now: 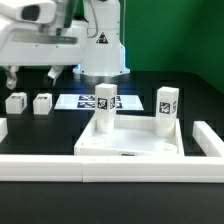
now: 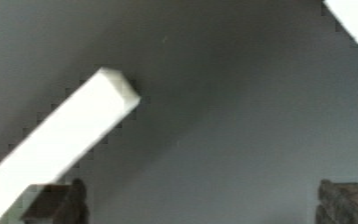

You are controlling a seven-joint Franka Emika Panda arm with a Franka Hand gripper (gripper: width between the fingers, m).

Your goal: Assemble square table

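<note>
now the gripper point(image 1: 32, 76) hangs over the table at the exterior view's left, jaws wide apart and holding nothing; the wrist view shows bare dark table between its fingertips point(image 2: 51, 205). the slab point(image 1: 130, 143) lies rim up just behind the border wall point(image 1: 100, 166). one leg point(image 1: 105, 105) stands upright on its left side, another leg point(image 1: 167, 108) on its right. two loose legs point(image 1: 15, 101) sit on the table below the gripper, near the marker board point(image 1: 85, 100).
</note>
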